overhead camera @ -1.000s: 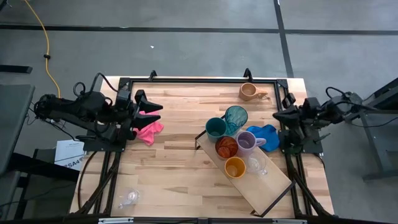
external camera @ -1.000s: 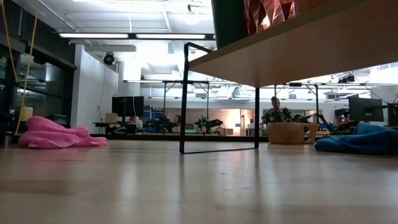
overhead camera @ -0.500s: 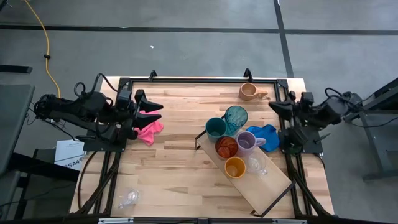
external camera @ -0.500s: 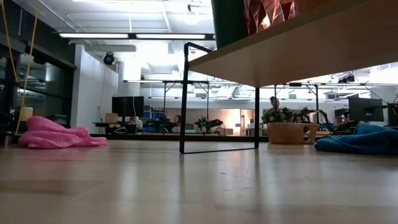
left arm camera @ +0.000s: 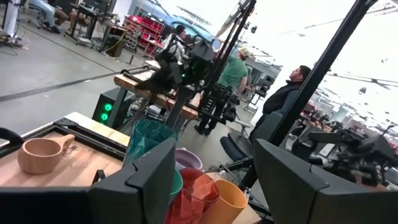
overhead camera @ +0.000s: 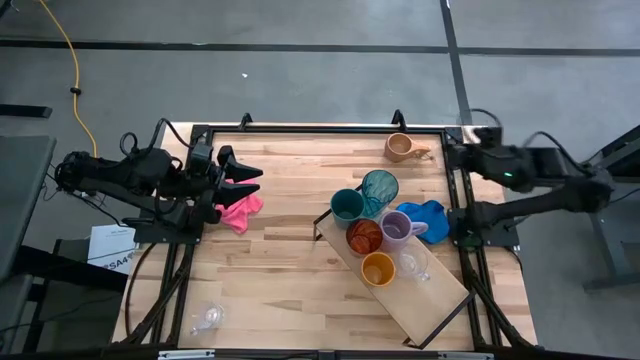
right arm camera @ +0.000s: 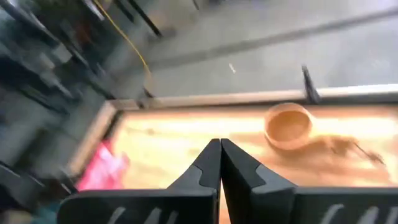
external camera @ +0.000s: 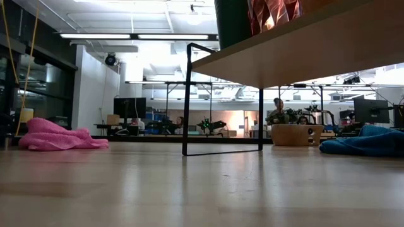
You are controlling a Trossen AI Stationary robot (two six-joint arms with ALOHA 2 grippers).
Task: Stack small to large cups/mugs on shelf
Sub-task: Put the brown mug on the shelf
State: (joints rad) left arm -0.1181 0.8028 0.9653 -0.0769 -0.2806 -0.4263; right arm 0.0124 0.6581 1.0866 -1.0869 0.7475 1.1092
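Six cups already crowd the shelf (overhead camera: 440, 298) toward the table's right edge, while the tan mug (overhead camera: 400, 147) at the far right corner and a clear glass (overhead camera: 207, 318) near the front left corner remain, with the right gripper (right arm camera: 219, 163) closed near the mug and the left gripper (overhead camera: 252, 180) waiting open.

Pale, matt wood planks are seen on the tabletop (overhead camera: 290, 270), the same light wood on the shelf (overhead camera: 425, 300), framed in thin black metal. Soft pink cloth (overhead camera: 238, 210) and blue cloth (overhead camera: 432, 218) are shown crumpled. A clear glass (overhead camera: 413, 263) is caught glinting; the tan mug (overhead camera: 400, 147) looks like matt wood.
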